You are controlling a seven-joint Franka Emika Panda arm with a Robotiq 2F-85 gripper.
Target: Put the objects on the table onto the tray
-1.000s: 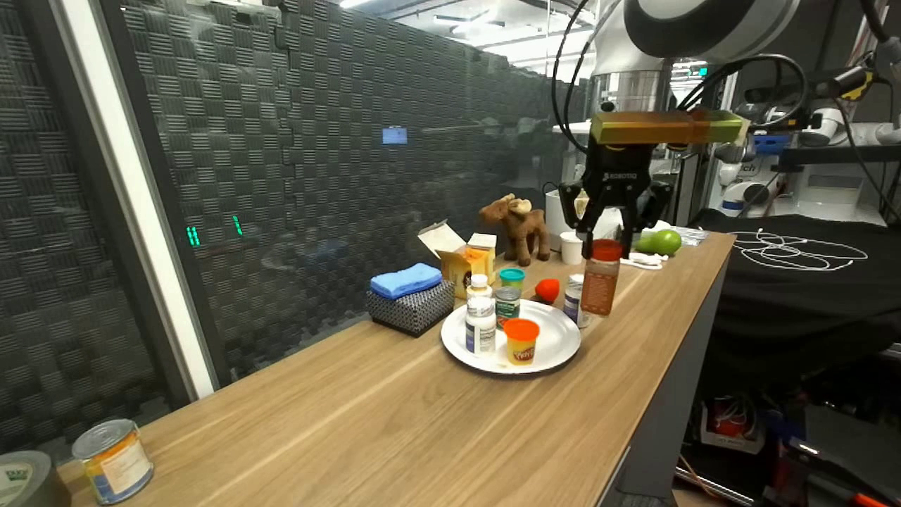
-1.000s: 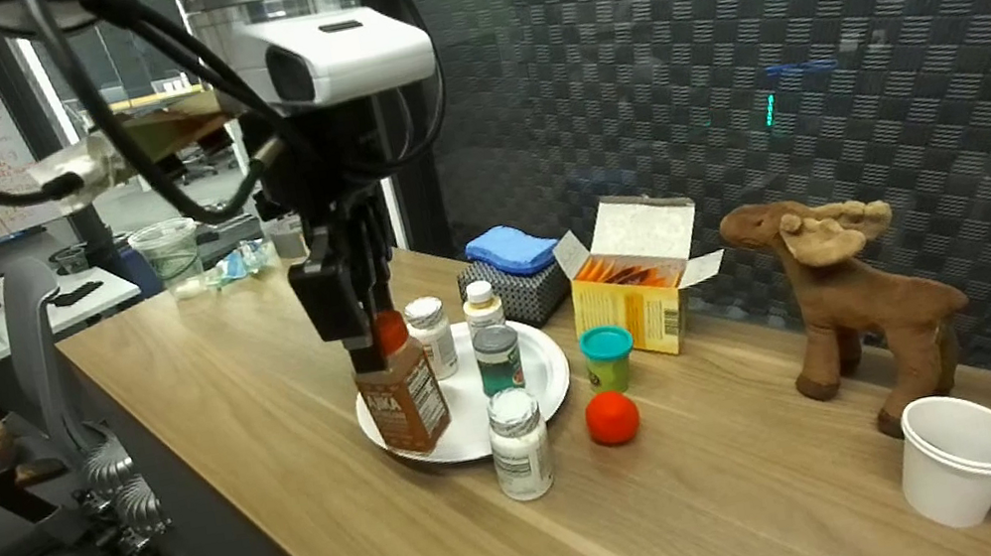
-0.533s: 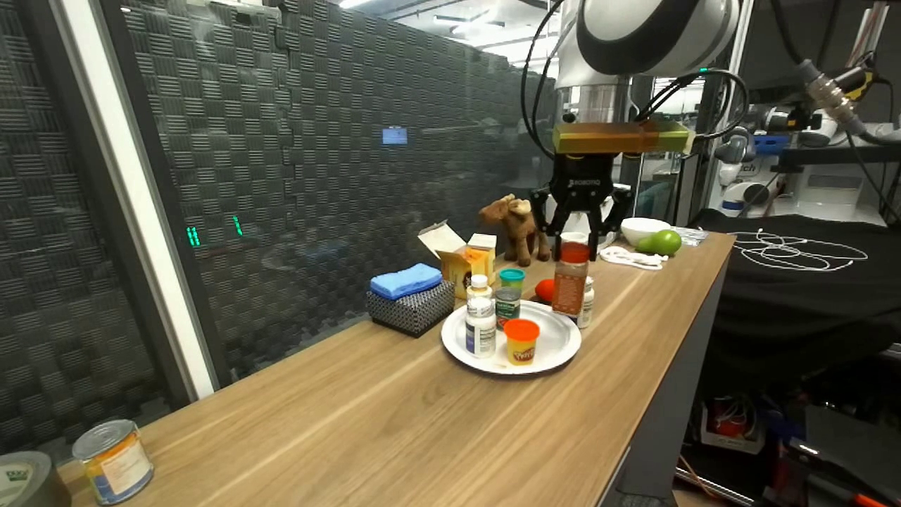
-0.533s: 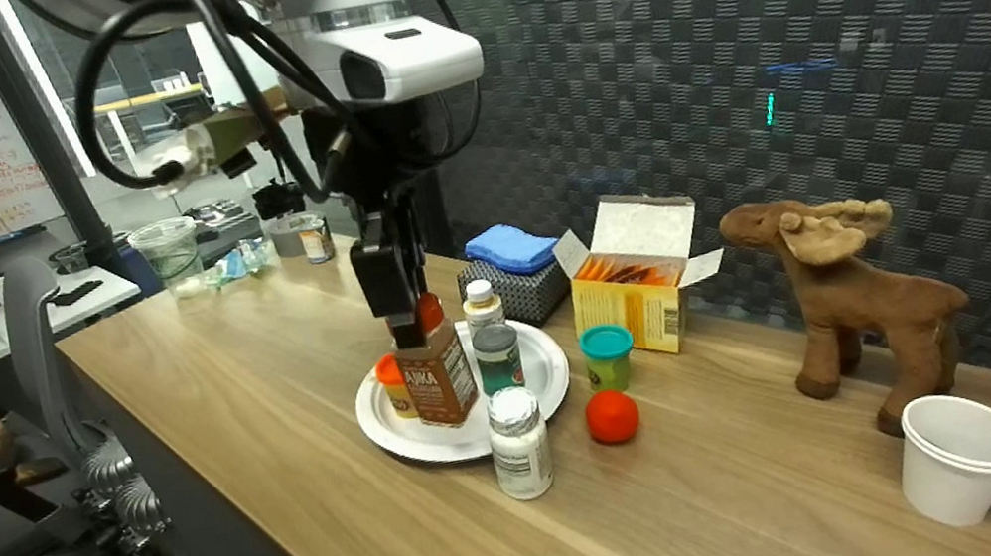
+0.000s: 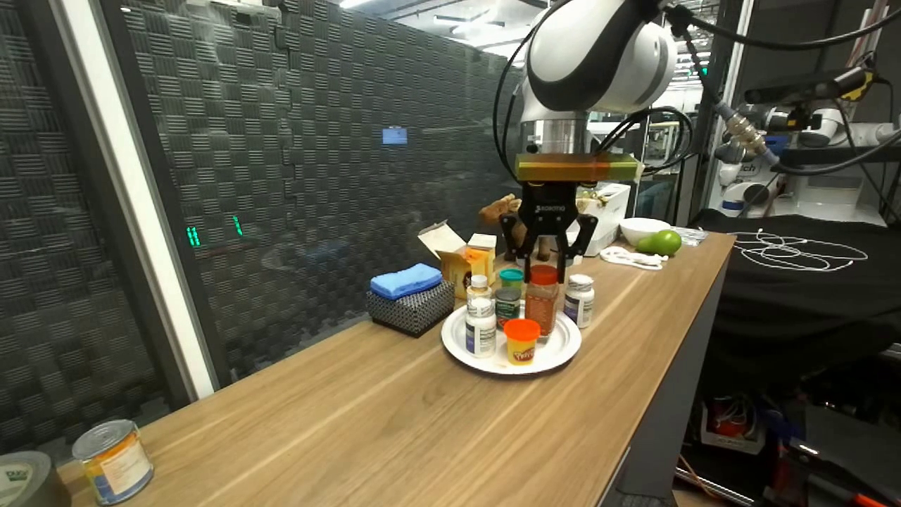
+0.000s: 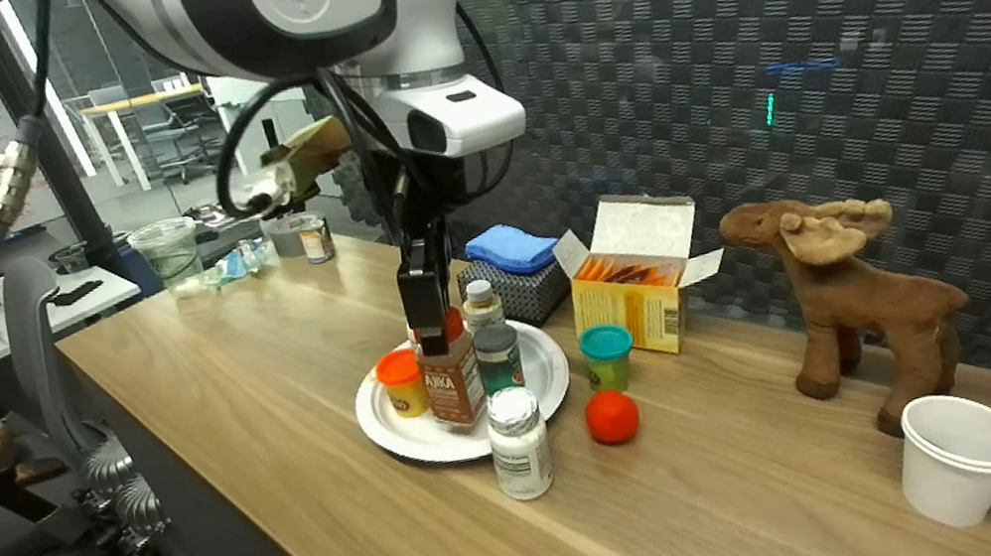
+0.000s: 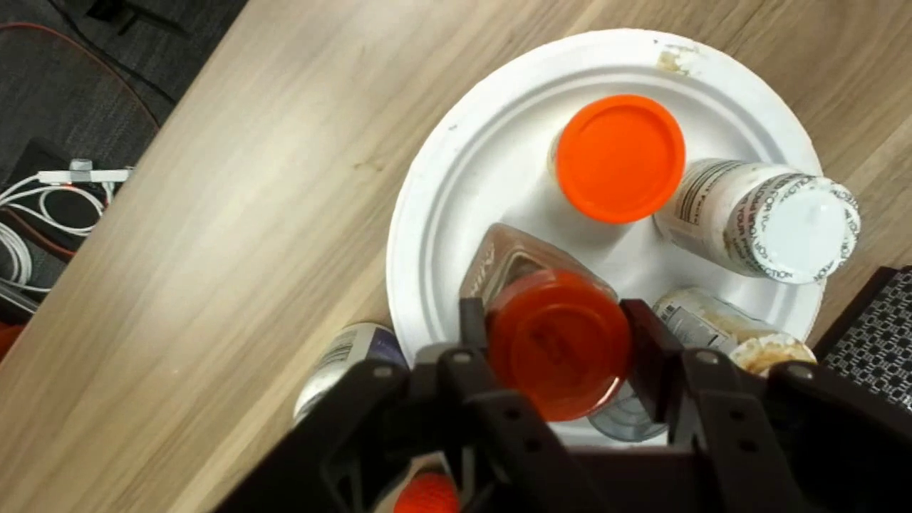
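Note:
My gripper (image 5: 544,273) is shut on the red-lidded jar (image 5: 541,313), its fingers on either side of the lid, as the wrist view confirms. The jar is upright over the tray (image 7: 438,192), a round white plate; whether its base touches the plate I cannot tell. On the tray are the orange-lidded cup (image 7: 620,158), a white pill bottle (image 5: 481,331), a smaller white-capped bottle (image 6: 482,305) and the dark-labelled jar (image 6: 499,358). One more white pill bottle (image 6: 520,445) stands on the table (image 6: 270,376), right beside the tray's rim.
Near the tray are a teal-lidded tub (image 6: 608,360) and a red ball (image 6: 612,416). Behind stand an open yellow box (image 6: 628,316), a dark box (image 5: 412,306) with a blue cloth on top, and a plush moose (image 6: 851,299). White paper cups (image 6: 959,462) sit farther along.
My gripper has carried the red-lidded jar sideways and downward, from the tray's edge to above its inner part, close to the cup and the dark-labelled jar. The other objects have stayed put.

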